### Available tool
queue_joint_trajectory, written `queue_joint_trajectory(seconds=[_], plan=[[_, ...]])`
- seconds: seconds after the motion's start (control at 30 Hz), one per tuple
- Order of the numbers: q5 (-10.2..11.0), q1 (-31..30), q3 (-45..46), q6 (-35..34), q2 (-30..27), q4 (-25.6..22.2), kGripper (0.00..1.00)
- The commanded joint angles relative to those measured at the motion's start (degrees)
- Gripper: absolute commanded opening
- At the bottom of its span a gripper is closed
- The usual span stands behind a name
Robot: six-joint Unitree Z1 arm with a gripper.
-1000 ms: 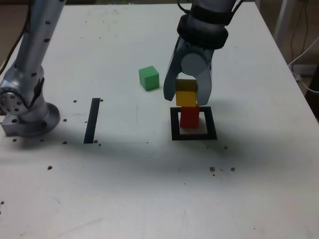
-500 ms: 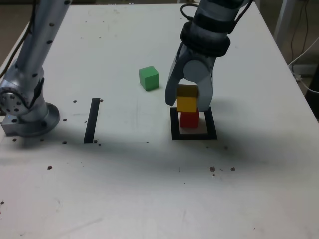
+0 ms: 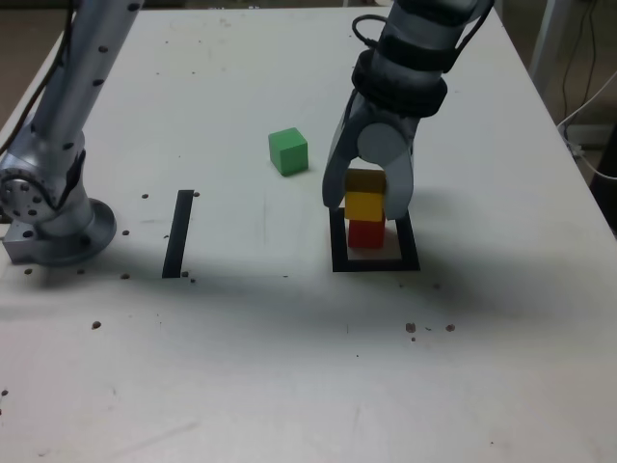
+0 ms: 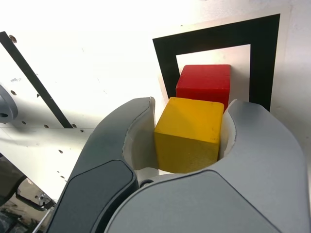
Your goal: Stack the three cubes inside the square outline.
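Fingers (image 3: 364, 200): I see them with the yellow cube between their inner faces, one on either side; the wrist view shows a gap between the left one and the cube.
Yellow cube (image 3: 364, 205): over the red cube, its underside at or just above the red top; I cannot tell from either view whether the two touch. In the wrist view (image 4: 188, 134) it sits slightly askew of the red cube below.
Red cube (image 3: 366, 233): resting on the white centre of the square outline, nearer the outline's far side than its near side.
Square outline (image 3: 375, 261): black tape frame on the bench, toward the exterior view's right, about midway between the far and near edges.
Green cube (image 3: 288, 151): alone on the bench, well apart from the outline, farther back and toward the exterior view's left.
Tape strip (image 3: 178, 232): straight black strip lying on the bench near the arm's base.
Arm base (image 3: 48, 212): I see it standing at the bench's left edge in the exterior view.
Bench (image 3: 289, 367): white, with scattered dark specks.
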State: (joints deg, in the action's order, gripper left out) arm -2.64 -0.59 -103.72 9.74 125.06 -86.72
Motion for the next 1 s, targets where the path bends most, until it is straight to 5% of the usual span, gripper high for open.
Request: queue_joint_trajectory(seconds=[0.0,0.1,0.17,0.6,0.97], plan=[[-0.13,0.13,0.22,0.35,0.46,0.36,0.66],[-0.23,0.16,0.47,0.82,0.51,1.07,0.91],[-0.26,0.17,0.64,1.05,0.5,1.48,0.99],[0.55,0.45,2.41,1.3,-1.46,2.12,1.0],[9.7,2.4,8.68,-2.2,-12.76,1.18,1.0]])
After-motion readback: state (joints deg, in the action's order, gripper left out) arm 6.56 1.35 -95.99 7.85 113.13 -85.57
